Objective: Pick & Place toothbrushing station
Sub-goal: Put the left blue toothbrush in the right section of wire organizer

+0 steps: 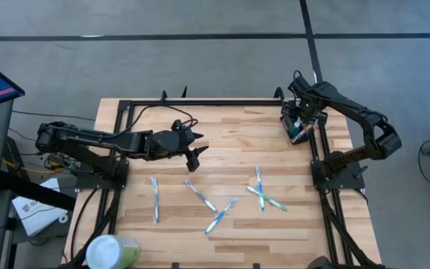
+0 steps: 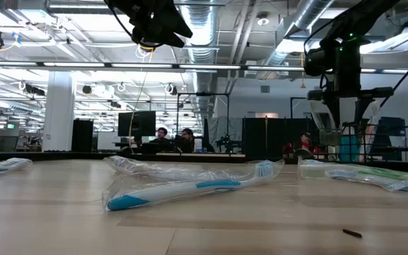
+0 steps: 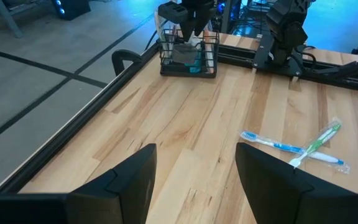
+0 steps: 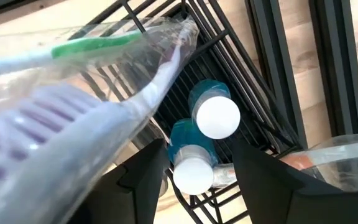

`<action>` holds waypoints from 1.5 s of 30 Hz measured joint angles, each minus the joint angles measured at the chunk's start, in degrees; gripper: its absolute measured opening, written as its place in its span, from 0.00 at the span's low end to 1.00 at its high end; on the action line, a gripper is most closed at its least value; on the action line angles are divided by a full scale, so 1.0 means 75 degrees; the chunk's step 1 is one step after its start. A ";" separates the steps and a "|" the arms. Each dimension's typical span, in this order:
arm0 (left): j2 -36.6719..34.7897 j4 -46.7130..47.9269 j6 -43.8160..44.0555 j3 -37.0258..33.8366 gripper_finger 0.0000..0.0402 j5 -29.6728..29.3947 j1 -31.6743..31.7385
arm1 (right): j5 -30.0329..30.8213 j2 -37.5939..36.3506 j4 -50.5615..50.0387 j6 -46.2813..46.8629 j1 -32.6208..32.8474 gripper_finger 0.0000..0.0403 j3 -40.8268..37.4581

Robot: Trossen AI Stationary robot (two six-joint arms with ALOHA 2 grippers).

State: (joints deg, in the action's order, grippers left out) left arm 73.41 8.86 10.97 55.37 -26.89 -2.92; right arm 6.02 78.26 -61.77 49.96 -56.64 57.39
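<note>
The toothbrushing station (image 1: 297, 128) is a small black wire holder standing at the table's far right corner. It also shows in the left wrist view (image 3: 188, 55) and, from above, in the right wrist view (image 4: 229, 43). It holds white-capped blue items (image 4: 215, 115) and wrapped toothbrushes (image 4: 104, 93). My right gripper (image 4: 197, 174) hangs open right above the holder, also seen in the high view (image 1: 301, 121). My left gripper (image 1: 196, 146) is open and empty above the table's middle, its fingers pointing toward the holder (image 3: 196, 180).
Several wrapped toothbrushes lie on the wooden table: one at the left (image 1: 155, 199), two in the middle (image 1: 201, 196) (image 1: 221, 215), and a crossed pair at the right (image 1: 263, 193). A pale-green cup (image 1: 114, 251) stands at the near left corner. A black frame rail (image 1: 200, 101) runs along the far edge.
</note>
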 joint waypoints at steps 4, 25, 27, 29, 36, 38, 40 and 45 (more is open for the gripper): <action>0.0000 -0.0004 0.0002 0.0002 0.53 -0.0002 0.0001 | 0.0100 0.0000 0.0025 -0.0016 0.0000 0.45 0.0137; 0.0000 -0.0029 0.0002 0.0001 0.53 -0.0002 0.0001 | 0.0377 0.0003 -0.0344 -0.0251 -0.0005 0.43 0.0699; 0.0000 -0.0029 0.0002 0.0000 0.53 0.0000 0.0000 | 0.0249 0.0003 -0.0371 -0.0264 0.0021 0.43 0.0699; 0.0000 -0.0032 0.0002 0.0003 0.53 0.0000 0.0003 | 0.0181 0.0003 -0.0357 -0.0300 0.0078 0.43 0.0708; 0.0000 -0.0040 0.0002 0.0001 0.53 0.0000 0.0000 | 0.0216 0.0006 -0.0573 -0.0657 0.0167 0.43 0.1047; 0.0000 -0.0041 0.0002 0.0001 0.53 -0.0001 0.0002 | 0.0216 0.0003 -0.0596 -0.0683 0.0195 0.43 0.1179; 0.0000 -0.0041 0.0002 0.0002 0.53 0.0000 0.0001 | 0.0211 0.0006 -0.0613 -0.0741 0.0201 0.43 0.1305; 0.0000 -0.0047 0.0005 0.0002 0.53 0.0000 0.0002 | 0.0227 0.0003 -0.0687 -0.0799 0.0199 0.43 0.1564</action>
State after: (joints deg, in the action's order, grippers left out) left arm 73.41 8.51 11.00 55.39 -26.89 -2.91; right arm 7.72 78.28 -66.92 43.97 -55.15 69.11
